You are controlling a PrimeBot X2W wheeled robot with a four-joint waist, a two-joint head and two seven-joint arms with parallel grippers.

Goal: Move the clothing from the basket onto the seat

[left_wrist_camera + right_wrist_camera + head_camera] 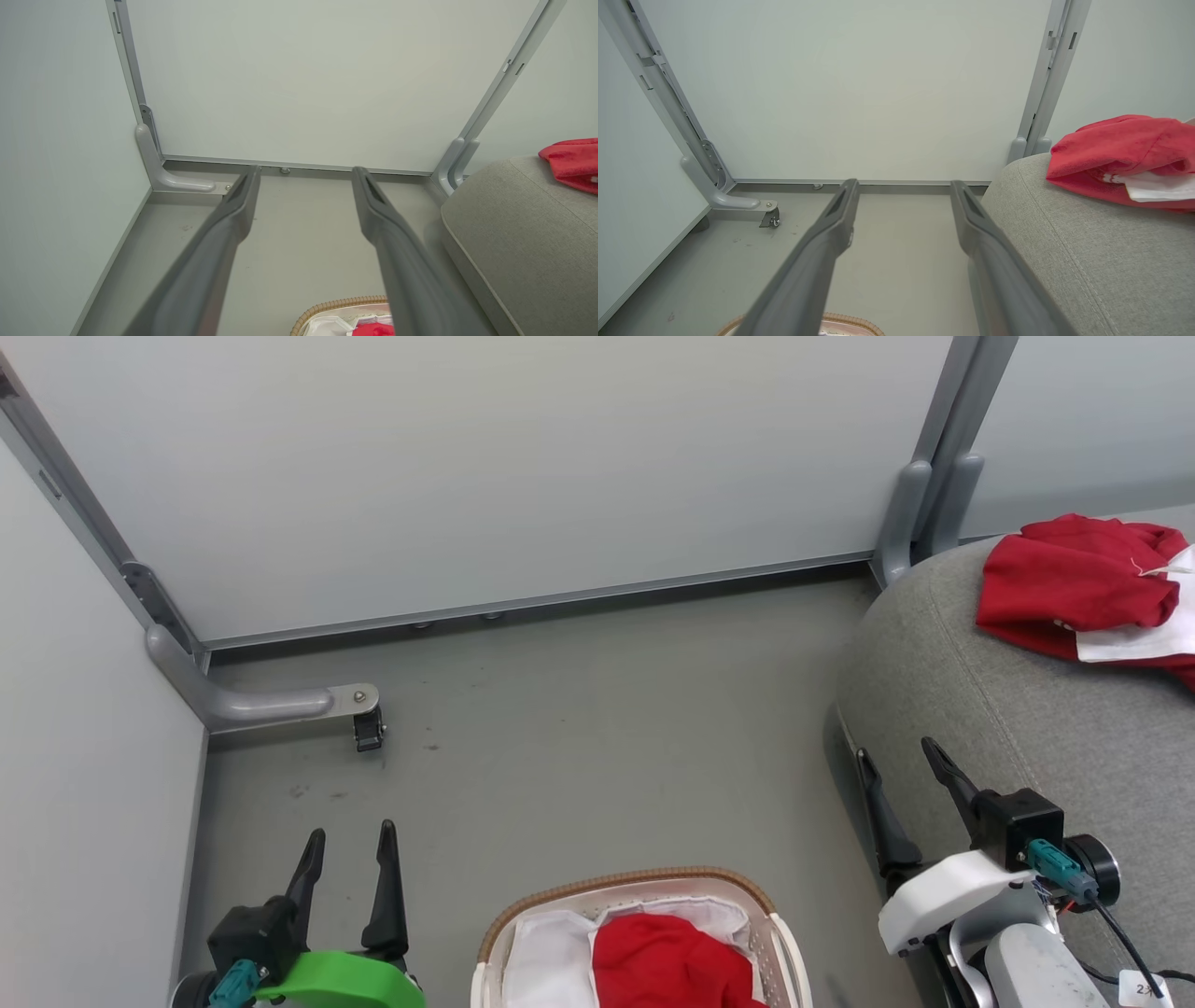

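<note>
A white basket [780, 947] with a brown woven rim stands on the floor at the bottom centre, lined with white cloth. Inside it lies a bright red shirt [667, 959]. Another red shirt [1083, 581] with white trim rests on the large grey seat [1018, 709] at the right; it also appears as red clothing [1120, 154] in the right wrist view. My left gripper [351, 845] hangs open over bare floor, left of the basket. My right gripper [899, 761] stands open at the seat's left edge, holding nothing.
Pale partition panels wall in the floor at the back and left. A grey metal foot with a small caster [368, 728] juts from the left corner. Another grey post foot [910, 523] stands behind the seat. Grey floor [607, 737] lies between the basket and the back panel.
</note>
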